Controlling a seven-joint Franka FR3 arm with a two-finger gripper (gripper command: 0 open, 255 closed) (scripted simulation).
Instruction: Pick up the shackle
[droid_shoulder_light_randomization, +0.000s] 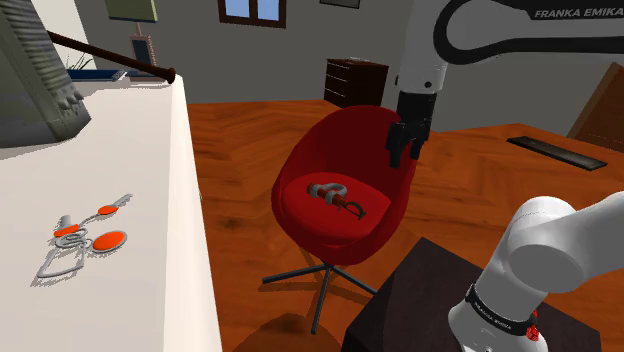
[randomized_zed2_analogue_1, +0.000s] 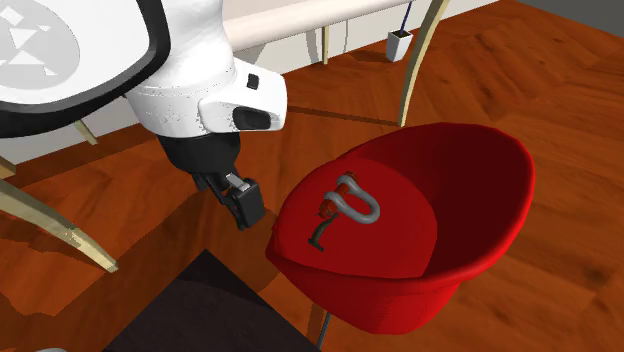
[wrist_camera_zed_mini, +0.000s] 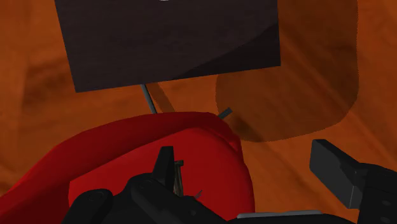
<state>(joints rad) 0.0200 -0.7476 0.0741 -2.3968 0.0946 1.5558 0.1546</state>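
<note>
Gripper spread wide beside the shackle, nothing grasped yet.
The gripper (droid_shoulder_light_randomization: 404, 156) hangs with 2 fingers apart, probably readied to straddle the grey shackle (droid_shoulder_light_randomization: 325, 190), which lies on the red chair (droid_shoulder_light_randomization: 340, 135) seat at its 8 o'clock in the shoulder view.
</note>
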